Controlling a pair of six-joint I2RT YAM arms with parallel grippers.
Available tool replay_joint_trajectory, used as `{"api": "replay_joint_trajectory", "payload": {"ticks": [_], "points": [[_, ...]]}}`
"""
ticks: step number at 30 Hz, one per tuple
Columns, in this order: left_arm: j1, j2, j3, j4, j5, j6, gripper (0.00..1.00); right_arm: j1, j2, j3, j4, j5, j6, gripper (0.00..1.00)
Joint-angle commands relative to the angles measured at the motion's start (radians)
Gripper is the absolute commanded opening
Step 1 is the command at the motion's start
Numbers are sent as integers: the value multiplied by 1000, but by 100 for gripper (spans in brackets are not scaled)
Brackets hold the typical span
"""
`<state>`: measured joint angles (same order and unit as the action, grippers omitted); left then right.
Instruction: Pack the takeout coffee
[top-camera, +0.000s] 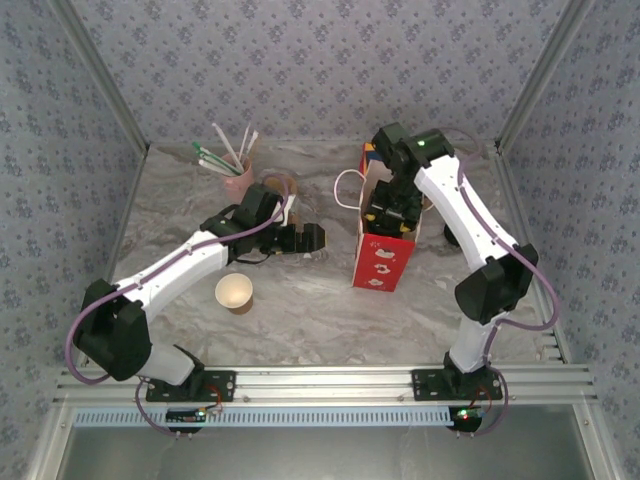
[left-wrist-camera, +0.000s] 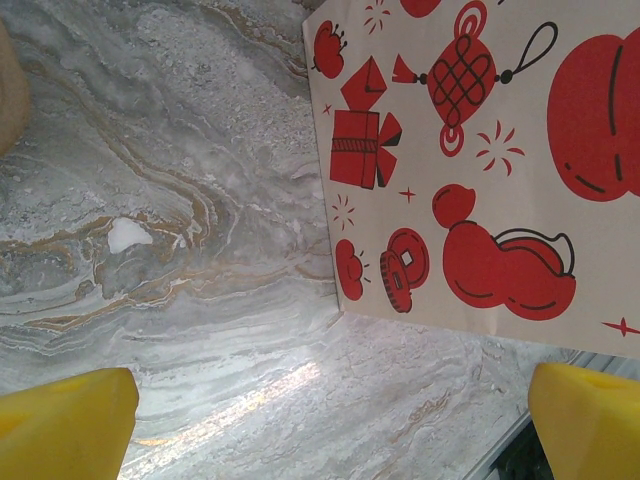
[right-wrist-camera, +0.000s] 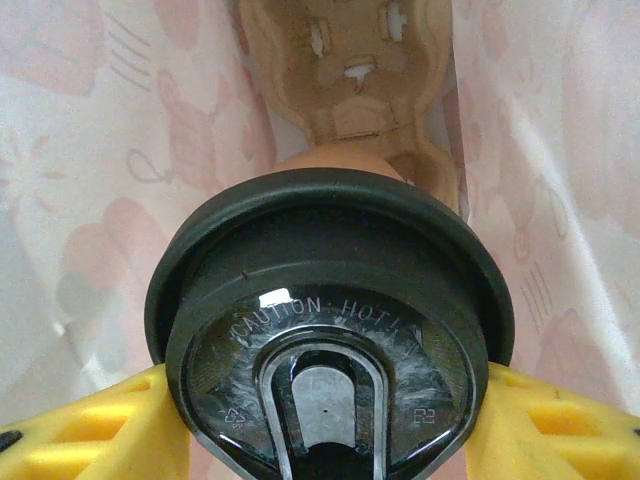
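At the near edge, a metal rail carries both arm bases. Beyond it, the grey marbled surface holds a lidless paper cup. The left claw sits over the surface, jaws wide apart, near the red-printed paper bag. The right claw reaches into the bag, closing around the black lid of the takeout coffee, with a cardboard tray deeper inside. Farther back stands a pink cup of straws. Lilac patterned walls enclose 3 sides.

Place: robot test booth
Walls: patterned panels on three sides
Table: marble-print top
Front: metal mounting rail
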<state>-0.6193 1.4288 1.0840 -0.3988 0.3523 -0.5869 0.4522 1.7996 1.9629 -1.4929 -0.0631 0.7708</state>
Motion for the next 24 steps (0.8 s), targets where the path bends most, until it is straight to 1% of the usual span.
{"api": "replay_joint_trajectory", "payload": {"ticks": [1, 9, 15, 24], "points": [[7, -7, 36, -1, 13, 18, 100, 8, 16, -26, 5, -10, -5, 62], [15, -7, 43, -29, -5, 17, 100, 18, 31, -90, -10, -52, -87, 61], [31, -8, 49, -38, -12, 7, 100, 16, -14, -193, 8, -76, -134, 61], [33, 5, 73, -60, -27, -2, 100, -5, -76, -301, 9, -77, -286, 61]]}}
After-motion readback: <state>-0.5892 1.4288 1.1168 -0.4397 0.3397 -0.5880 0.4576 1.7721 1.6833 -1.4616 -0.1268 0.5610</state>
